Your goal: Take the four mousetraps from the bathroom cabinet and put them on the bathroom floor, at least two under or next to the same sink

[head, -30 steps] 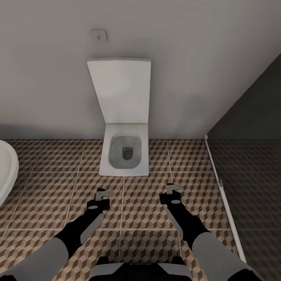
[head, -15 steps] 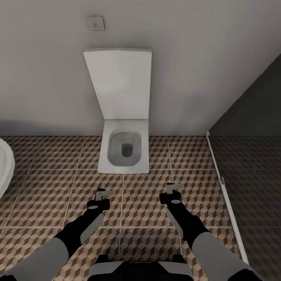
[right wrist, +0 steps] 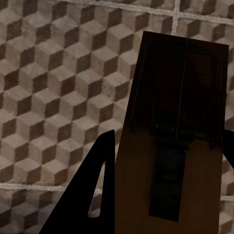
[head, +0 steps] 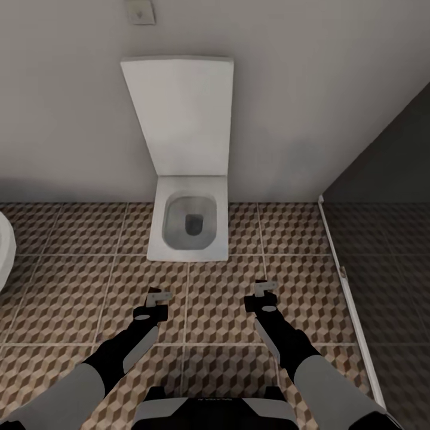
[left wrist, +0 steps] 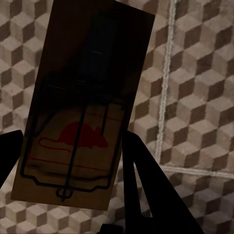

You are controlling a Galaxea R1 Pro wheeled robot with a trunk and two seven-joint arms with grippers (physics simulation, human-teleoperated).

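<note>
We sank lower — the toilet (head: 188, 224) sat ahead of both pincers, left gripper (left wrist: 68, 161) and right gripper (right wrist: 165, 161) each pinching a mousetrap (left wrist: 83, 112) (right wrist: 178, 141) above the bathroom floor (head: 71, 298).

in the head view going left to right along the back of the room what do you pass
White sink edge → wall plate → toilet → white shower threshold strip → darker shower tiles. Nearer the camera, the left tool comes before the right tool, each shut on a mousetrap.
</note>
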